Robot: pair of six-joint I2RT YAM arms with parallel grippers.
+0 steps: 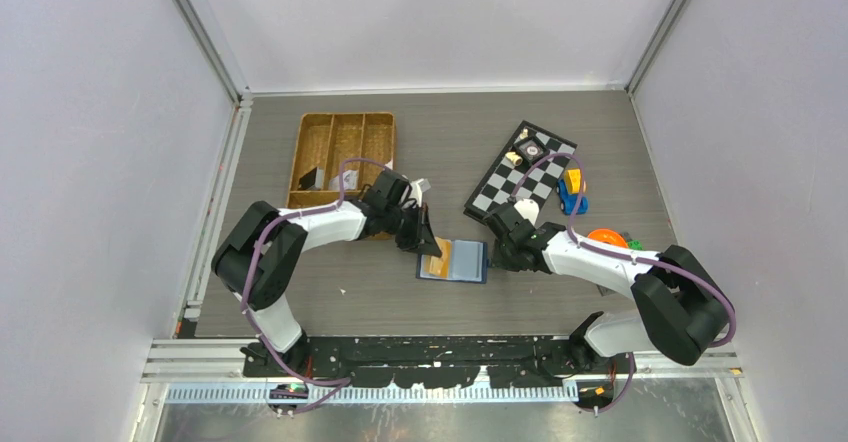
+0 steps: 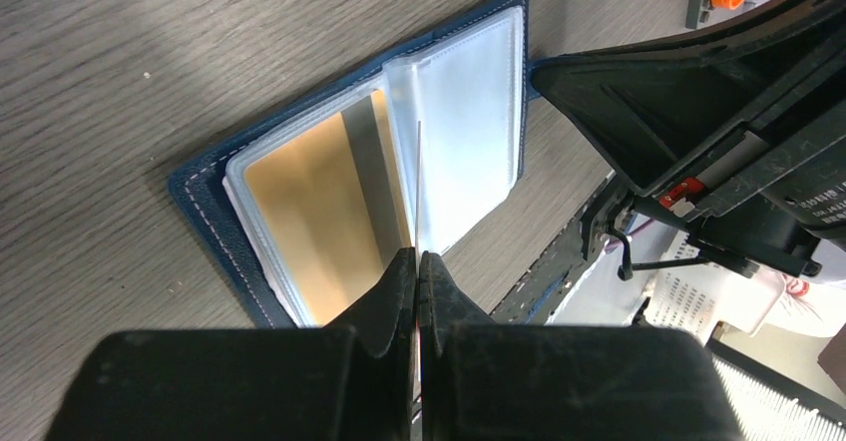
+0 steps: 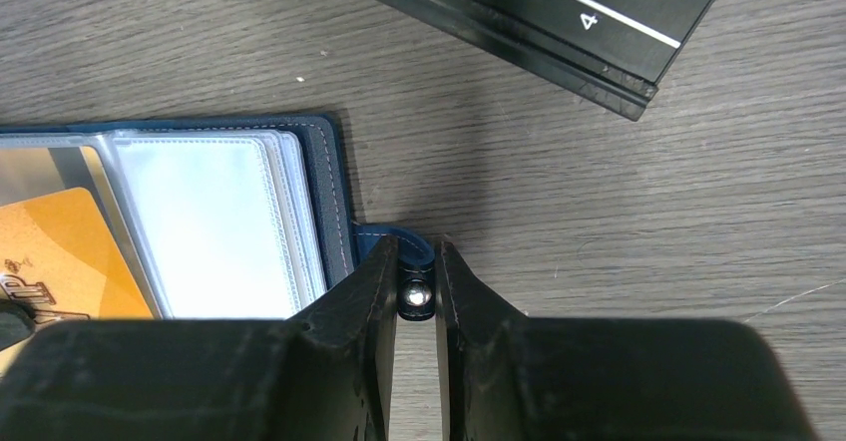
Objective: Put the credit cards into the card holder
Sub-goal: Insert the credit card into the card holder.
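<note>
The navy card holder [image 1: 462, 260] lies open on the table between the arms, its clear sleeves showing. An orange-tan card [image 2: 304, 217] sits in its left pocket and also shows in the right wrist view [image 3: 60, 251]. My left gripper [image 2: 418, 257] is shut on a thin card [image 2: 419, 172], seen edge-on and slanting over the holder's left pocket. In the top view this gripper [image 1: 426, 242] is at the holder's left edge. My right gripper [image 3: 416, 281] is shut on the holder's snap tab [image 3: 416, 296] at its right edge [image 1: 497, 253]. Other cards are out of view.
A brown wooden tray [image 1: 345, 122] stands at the back left. A checkerboard [image 1: 497, 184] with small pieces and a blue toy car [image 1: 572, 202] lie at the back right; the board's edge [image 3: 559, 12] is close to my right gripper. An orange object [image 1: 607, 237] lies by the right arm.
</note>
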